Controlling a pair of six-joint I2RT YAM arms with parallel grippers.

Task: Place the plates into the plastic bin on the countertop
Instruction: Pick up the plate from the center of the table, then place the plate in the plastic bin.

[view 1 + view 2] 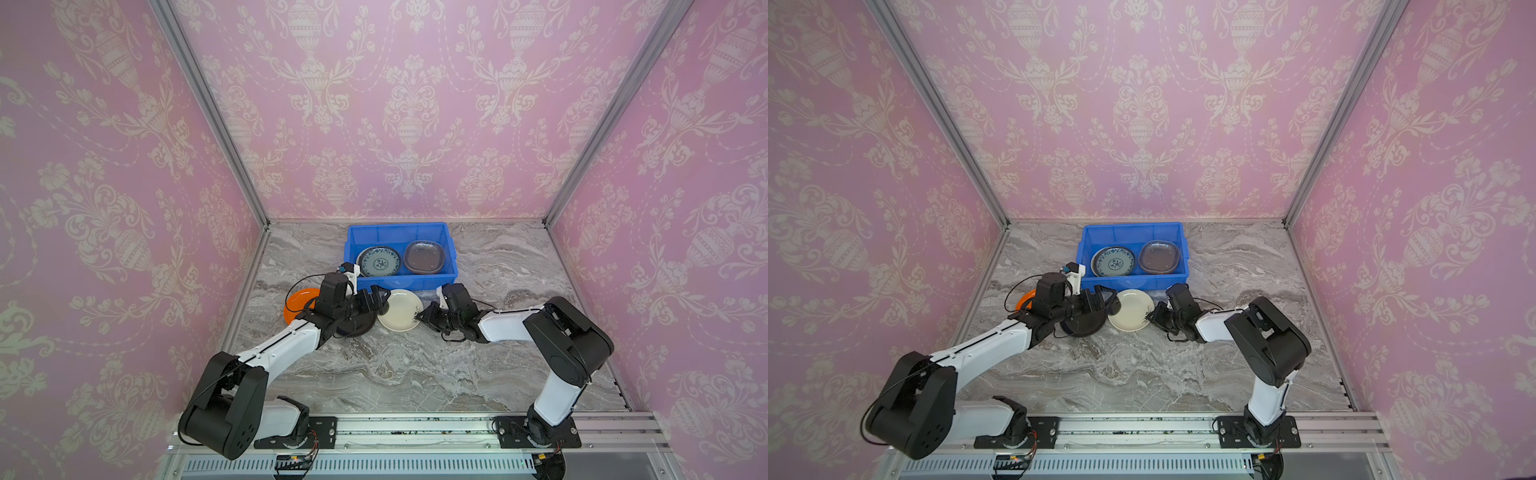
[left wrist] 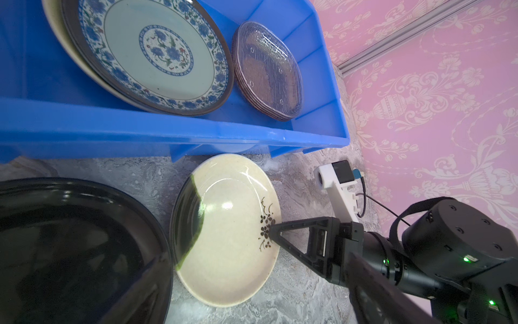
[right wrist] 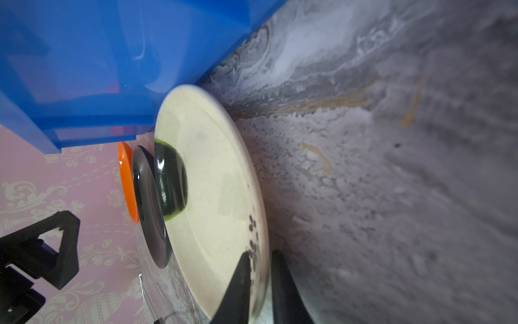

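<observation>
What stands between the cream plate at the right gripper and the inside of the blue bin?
Only the near wall of the bin: the cream plate lies on the countertop beside it and must go over the rim. Inside, the blue-patterned plate and glass plates lie side by side.

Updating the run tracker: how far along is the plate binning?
Done: blue-patterned plate and glass plates sit in the plastic bin. In hand: right gripper grips the cream plate by its rim on the countertop. Remaining: black plate and orange plate outside the bin; left gripper open.
</observation>
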